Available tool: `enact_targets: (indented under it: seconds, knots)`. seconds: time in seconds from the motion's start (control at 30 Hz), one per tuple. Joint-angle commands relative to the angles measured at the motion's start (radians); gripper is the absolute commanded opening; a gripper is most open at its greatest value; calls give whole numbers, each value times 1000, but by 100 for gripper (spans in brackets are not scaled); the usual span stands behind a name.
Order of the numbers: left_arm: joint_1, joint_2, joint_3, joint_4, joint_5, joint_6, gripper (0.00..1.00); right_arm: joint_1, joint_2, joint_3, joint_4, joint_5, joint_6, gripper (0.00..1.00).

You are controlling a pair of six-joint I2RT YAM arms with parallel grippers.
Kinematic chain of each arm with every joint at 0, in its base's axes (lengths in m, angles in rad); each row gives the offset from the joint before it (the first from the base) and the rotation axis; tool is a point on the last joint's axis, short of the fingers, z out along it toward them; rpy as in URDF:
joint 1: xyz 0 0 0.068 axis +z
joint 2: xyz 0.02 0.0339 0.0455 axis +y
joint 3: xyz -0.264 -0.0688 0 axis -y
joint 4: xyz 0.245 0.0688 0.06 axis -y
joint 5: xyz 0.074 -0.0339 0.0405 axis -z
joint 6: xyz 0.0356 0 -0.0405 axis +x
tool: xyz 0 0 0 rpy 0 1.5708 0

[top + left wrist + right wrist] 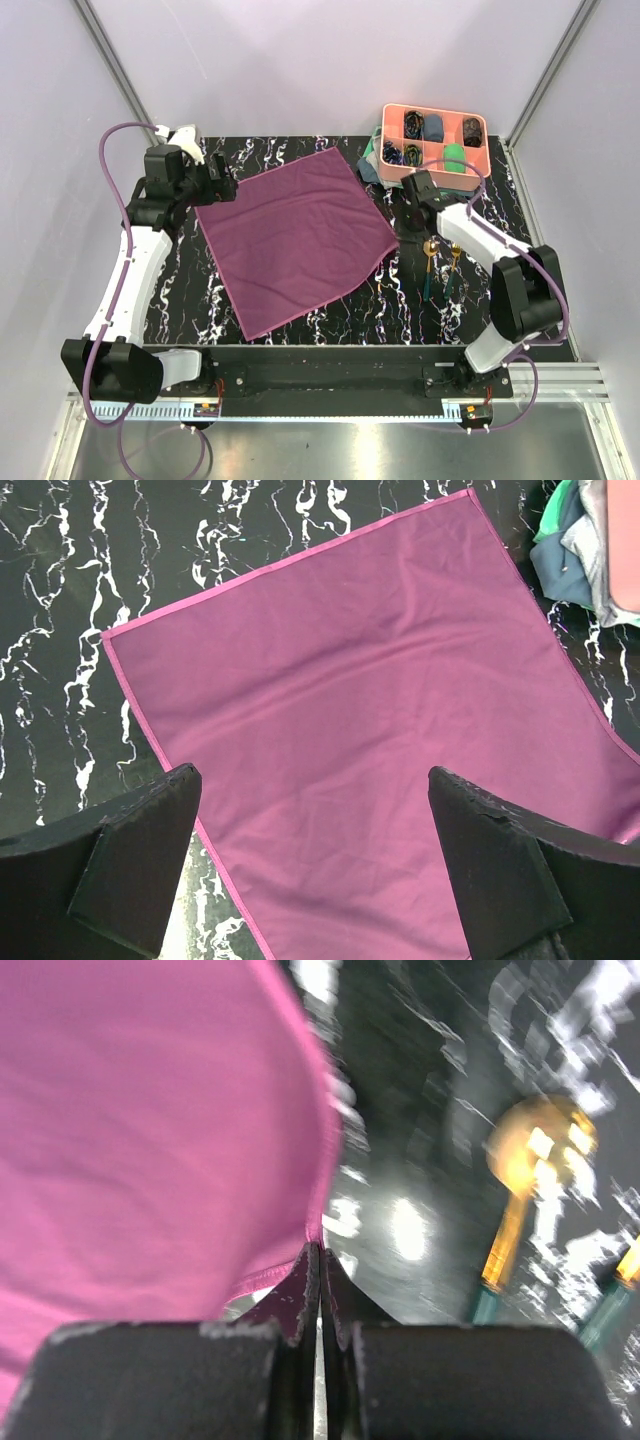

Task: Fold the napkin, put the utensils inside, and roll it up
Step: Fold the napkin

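Your right hand is clamped fully shut. Its two black fingers are pressed together, with the hem of the plum-purple cloth napkin pinched right at the tips. That's the napkin's right-hand corner, and the fabric curls up from the desk into the grip.

Just to the right of that corner is the gold-headed spoon with the dark teal handle. It lies flat on the black, white-veined marble desk, close to the hand but not touching it. A second gold-and-teal utensil lies alongside the spoon, a bit further right. It's too small in the top view and too blurry on the wrist cam for me to make out its head.

Your left hand is spread as wide as it goes and is holding nothing. It hangs over the napkin's left corner, and the left hem runs under one finger.

The rest of the napkin lies flat and unfolded, turned like a diamond in the middle of the desk. Past its far right corner there's a salmon-pink plastic tray with compartments holding small cloth rolls. A crumpled teal-green cloth is bunched against the tray's left side.
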Motion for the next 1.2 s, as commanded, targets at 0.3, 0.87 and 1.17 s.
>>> enact_targets:
  seconds: [0.3, 0.87, 1.17]
  knots:
    - [45, -58, 10, 42, 36, -34, 99, 348, 488, 617, 101, -153, 63, 0]
    - [148, -33, -25, 82, 10, -40, 99, 494, 1145, 1517, 431, -328, 196, 34]
    - [150, 178, -38, 107, 49, 4, 96, 474, 605, 865, 446, -258, 9, 74]
